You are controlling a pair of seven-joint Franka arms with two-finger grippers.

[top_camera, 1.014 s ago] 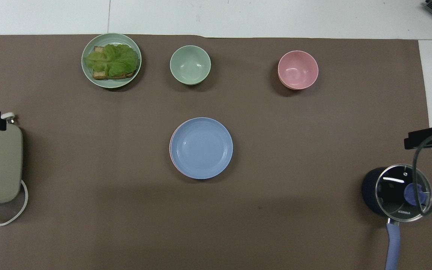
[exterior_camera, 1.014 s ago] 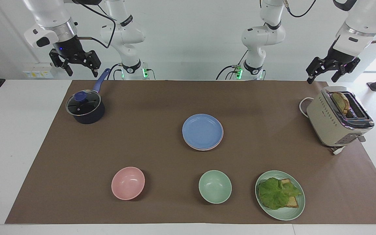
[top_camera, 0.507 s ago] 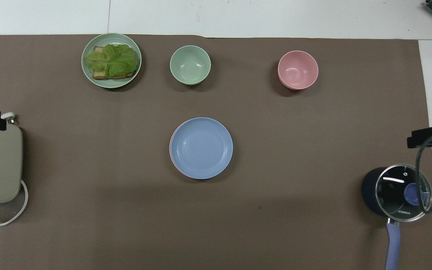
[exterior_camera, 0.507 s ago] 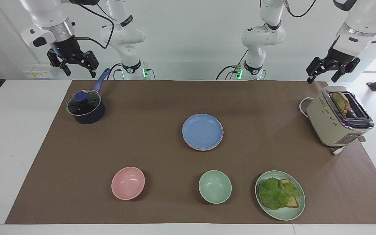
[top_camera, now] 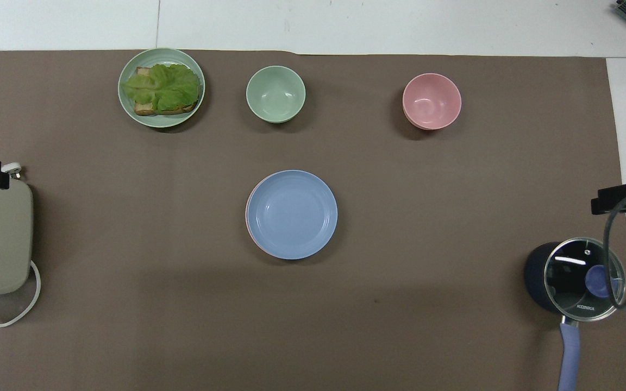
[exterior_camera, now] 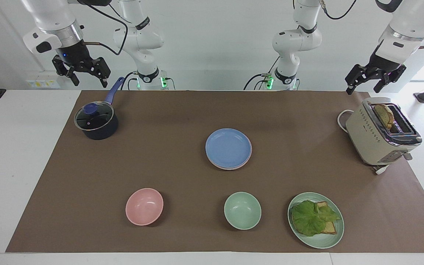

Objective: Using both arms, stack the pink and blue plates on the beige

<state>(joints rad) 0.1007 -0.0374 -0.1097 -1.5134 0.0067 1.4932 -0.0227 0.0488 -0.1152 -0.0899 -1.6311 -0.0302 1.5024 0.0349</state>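
Stack of shallow round matte plates at the middle of both frames, on a flat brown mat [exterior_camera: 123, 165]. Blue plate [exterior_camera: 228, 148] on top, smooth, with faint rings inside its rim. Pink plate [top_camera: 248, 222] under it, seen only as a thin crescent at the blue one's edge. Lowest layer of the stack too thin to tell its colour.

Right gripper [exterior_camera: 80, 70] at the upper left of the facing frame, black, hanging in the air over the table edge above a dark pot [exterior_camera: 96, 123] with a glass lid and a long blue handle. Fingers spread apart, nothing between them, touching nothing. In the overhead frame only a black tip at the right edge.

Left gripper [exterior_camera: 374, 78] at the upper right of the facing frame, black, up in the air above a boxy beige toaster [exterior_camera: 374, 138] with a slice of bread standing in one slot. Fingers likewise parted, holding nothing, touching nothing.

Along the lower part of the facing frame: a deep round pink bowl [exterior_camera: 144, 206], a deep round green bowl [exterior_camera: 242, 210], and a green plate [exterior_camera: 322, 241] bearing crinkled lettuce over bread. White cord curled beside the toaster at the left edge of the overhead frame.
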